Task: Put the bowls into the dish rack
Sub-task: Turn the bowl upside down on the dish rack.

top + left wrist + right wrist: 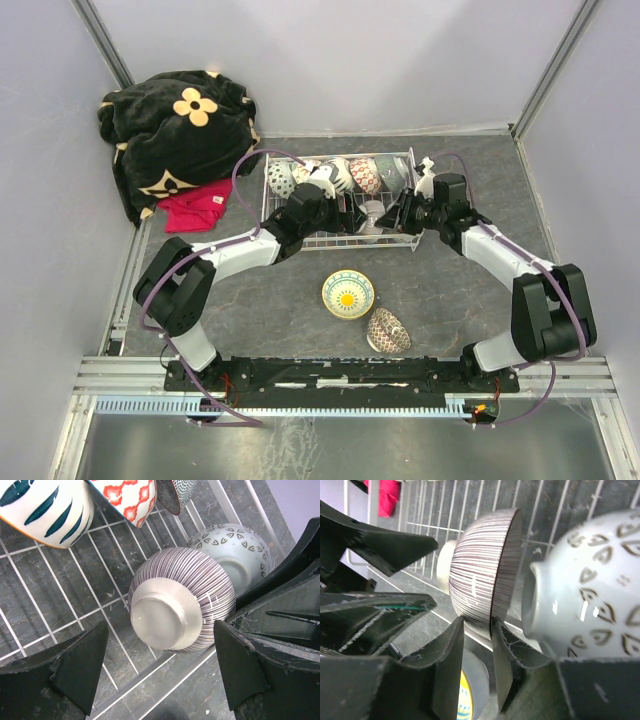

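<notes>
A black-and-white striped bowl (200, 585) stands on edge at the near side of the white wire dish rack (340, 243), its foot towards my left gripper. A pale grey patterned bowl (590, 590) leans beside it. My left gripper (161, 626) is open, its fingers wide on either side of the striped bowl's foot without touching. My right gripper (477, 622) straddles the striped bowl (480, 570) at its lower rim, jaws only slightly parted. Several more bowls (340, 175) line the rack's far side. A yellow sunburst bowl (347, 294) and a dark patterned bowl (388, 331) sit on the table.
A black flowered blanket (175, 125) and a red cloth (195, 205) lie at the back left, beside the rack. Both arms meet over the rack's front edge. Walls close in the table on three sides.
</notes>
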